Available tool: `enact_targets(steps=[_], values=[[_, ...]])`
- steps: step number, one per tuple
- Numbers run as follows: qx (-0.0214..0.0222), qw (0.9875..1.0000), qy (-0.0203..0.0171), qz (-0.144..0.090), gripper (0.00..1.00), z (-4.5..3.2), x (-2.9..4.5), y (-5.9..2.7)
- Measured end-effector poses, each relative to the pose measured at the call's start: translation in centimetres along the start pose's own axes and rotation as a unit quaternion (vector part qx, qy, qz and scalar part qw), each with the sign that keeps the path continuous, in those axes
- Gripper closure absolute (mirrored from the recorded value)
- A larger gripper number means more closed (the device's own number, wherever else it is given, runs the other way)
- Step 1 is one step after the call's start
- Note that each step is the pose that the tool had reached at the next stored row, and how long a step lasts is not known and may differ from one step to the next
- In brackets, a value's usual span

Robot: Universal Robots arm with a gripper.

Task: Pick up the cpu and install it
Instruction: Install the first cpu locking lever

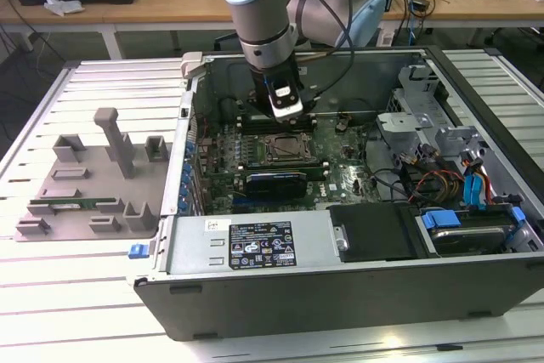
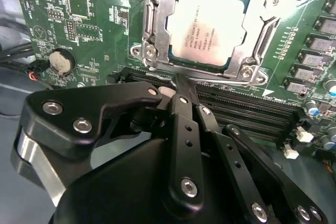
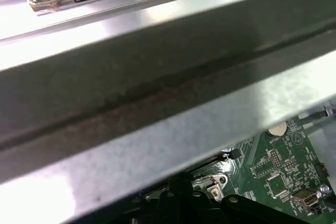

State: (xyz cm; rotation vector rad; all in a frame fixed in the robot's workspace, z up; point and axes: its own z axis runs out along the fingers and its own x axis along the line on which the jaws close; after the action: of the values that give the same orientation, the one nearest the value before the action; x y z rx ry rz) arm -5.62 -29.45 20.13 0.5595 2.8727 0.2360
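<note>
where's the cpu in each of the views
Exterior view: the cpu sits in the socket at the middle of the motherboard, just below the gripper.
Second wrist view: the cpu lies in its metal socket frame, beyond the gripper.
First wrist view: I cannot make it out.
Shared landmark: the green motherboard.

A pale, slatted tabletop (image 1: pixel 102 82) is seen in the exterior view. An open computer case (image 1: pixel 340 286) is laid flat on it, toward the exterior view's right. Just beside the case, on the exterior view's left, a grey parts tray (image 1: pixel 89 180) with upright holders is set on the slats.
</note>
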Motion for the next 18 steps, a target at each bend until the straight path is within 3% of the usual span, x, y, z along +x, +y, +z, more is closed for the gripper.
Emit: enact_targets(steps=[5,8,13,16,18], values=[[-0.0031,0.9999,-0.0128,0.007,0.89,0.35,0.06,-0.07],[-0.0037,0.9998,-0.0168,0.011,0.89,0.43,0.07,-0.08],[-0.0037,0.9997,-0.0173,0.014,0.89,0.53,-0.02,-0.06],[-0.0101,0.9997,-0.0146,0.016,0.89,0.56,-0.01,-0.07],[-0.0110,0.9997,-0.0142,0.016,0.89,0.57,-0.01,-0.07]])
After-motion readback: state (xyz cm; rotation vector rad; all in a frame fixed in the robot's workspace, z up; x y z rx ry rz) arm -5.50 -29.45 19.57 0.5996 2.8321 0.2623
